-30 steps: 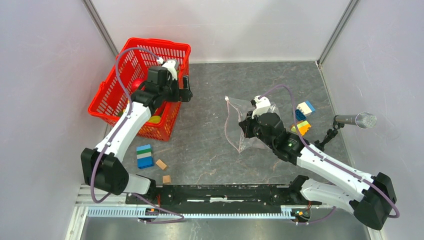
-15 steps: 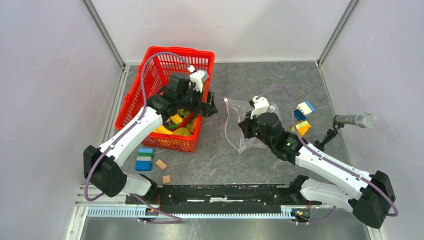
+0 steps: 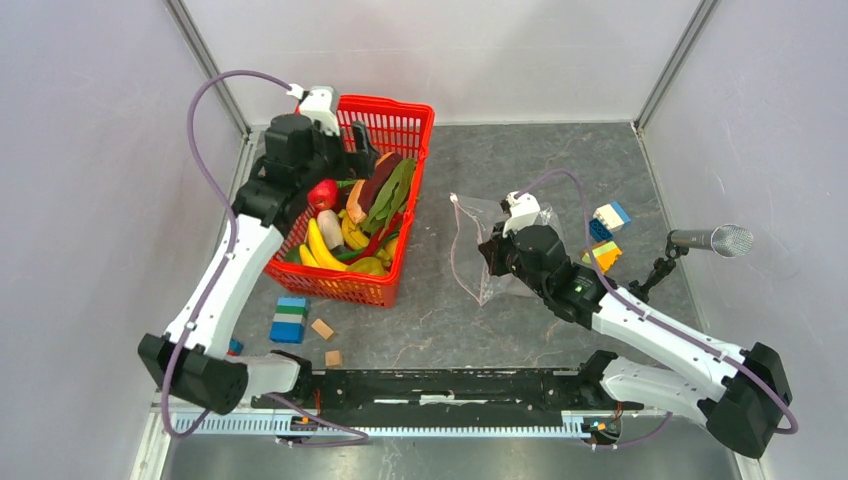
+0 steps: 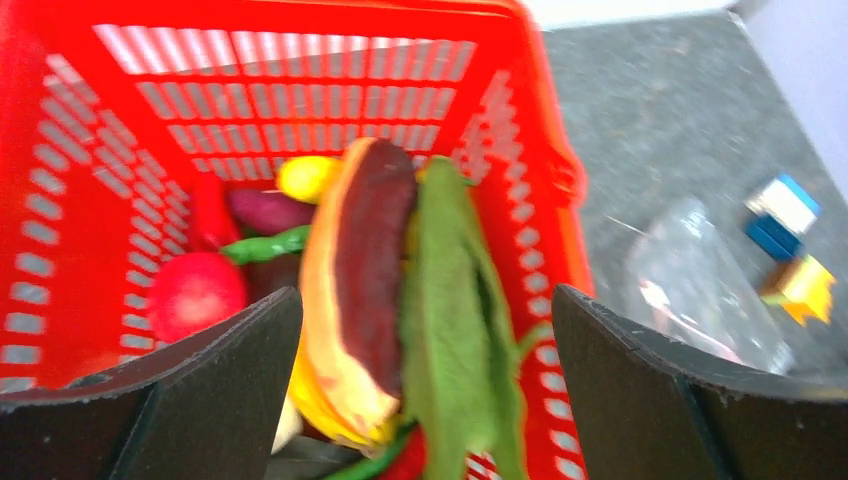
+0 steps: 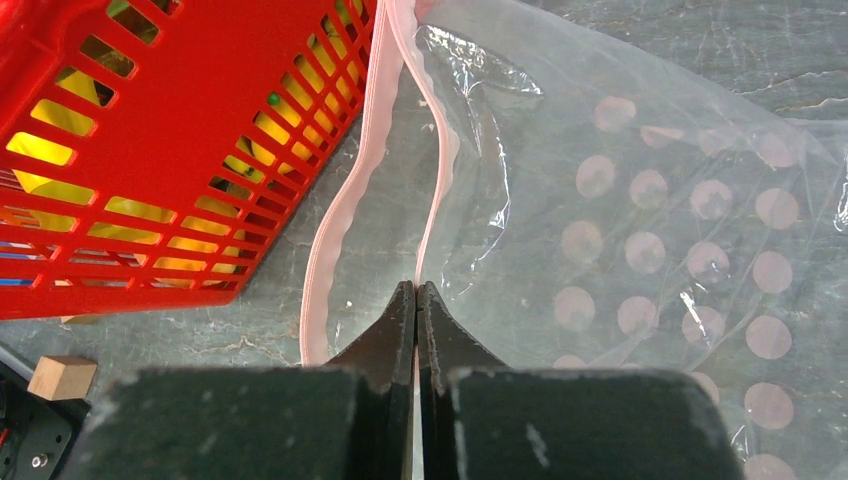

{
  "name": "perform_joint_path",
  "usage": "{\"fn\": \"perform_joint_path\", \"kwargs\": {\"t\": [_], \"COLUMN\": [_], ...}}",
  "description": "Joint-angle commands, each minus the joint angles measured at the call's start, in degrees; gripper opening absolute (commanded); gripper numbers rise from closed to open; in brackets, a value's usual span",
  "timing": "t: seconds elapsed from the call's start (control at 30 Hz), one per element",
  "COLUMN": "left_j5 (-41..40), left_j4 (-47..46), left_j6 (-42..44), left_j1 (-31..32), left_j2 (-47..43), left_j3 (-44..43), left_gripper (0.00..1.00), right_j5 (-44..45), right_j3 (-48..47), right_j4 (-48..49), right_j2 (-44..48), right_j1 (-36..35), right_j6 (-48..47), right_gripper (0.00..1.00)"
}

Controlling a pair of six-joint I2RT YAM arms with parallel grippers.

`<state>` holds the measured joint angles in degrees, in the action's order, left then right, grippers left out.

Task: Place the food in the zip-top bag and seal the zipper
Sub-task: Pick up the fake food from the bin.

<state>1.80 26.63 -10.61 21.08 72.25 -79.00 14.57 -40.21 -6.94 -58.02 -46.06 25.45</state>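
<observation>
Red mesh basket (image 3: 416, 112): dragged nearer, now nine o'clock of zip-top bag (image 3: 468, 250). Left gripper (image 4: 425, 305): released above food (image 3: 352, 225), nothing picked. Right gripper (image 5: 416, 290): clenched on zipper (image 5: 452, 150).

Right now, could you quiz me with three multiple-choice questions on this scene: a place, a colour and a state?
1. Where is the toy food? A. in the red basket B. loose beside the basket C. in mid-air
2. What colour is the zipper on the zip-top bag? A. blue B. pink C. green
3. How is the left end effector? A. shut on a banana B. shut on the basket rim C. open, holding nothing
Answers: 1 A, the fruits and vegetables lie piled inside it; 2 B, the right wrist view shows a pink strip along the mouth; 3 C, its fingers stand wide apart above the food.
</observation>
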Motion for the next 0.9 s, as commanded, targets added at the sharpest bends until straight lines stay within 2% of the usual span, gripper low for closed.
{"fn": "perform_joint_path", "kwargs": {"t": [0.0, 0.1, 0.27, 0.43, 0.57, 0.8, 0.87], "left_j5": [3.1, 8.5, 13.3, 12.8, 18.9, 18.7, 19.1], "left_j4": [-1.6, -0.9, 1.8, 2.0, 4.9, 10.7, 11.8], "left_j6": [-0.8, -2.3, -0.4, 3.6, 3.5, 4.4, 4.8], "left_j1": [-7.7, -10.8, -11.1, -11.1, -10.9, -10.3, -10.3], "left_j2": [7.8, 15.1, 23.3, 26.8, 31.7, 34.2, 34.0], "left_j3": [-2.1, -5.0, -6.5, -5.3, -7.6, -8.4, -8.9], "left_gripper": [1.00, 1.00, 1.00, 1.00, 1.00, 1.00, 0.95], "right_j5": [2.9, 4.0, 4.3, 2.7, 1.7, 0.5, -0.1], "right_j3": [0.0, -0.9, -0.7, 0.1, -0.3, -0.1, -0.3], "right_j4": [1.6, -0.3, -0.2, 1.4, 1.3, 1.7, 1.7], "right_j2": [2.5, 2.3, 1.9, 1.2, 0.1, -0.3, -0.4], "right_j1": [-0.2, -0.2, -0.2, -0.2, -0.2, -0.2, -0.2], "right_j6": [-0.7, -1.3, -1.6, -1.3, -1.4, -1.4, -1.5], "right_gripper": [0.00, 0.00, 0.00, 0.00, 0.00, 0.00, 0.00]}}
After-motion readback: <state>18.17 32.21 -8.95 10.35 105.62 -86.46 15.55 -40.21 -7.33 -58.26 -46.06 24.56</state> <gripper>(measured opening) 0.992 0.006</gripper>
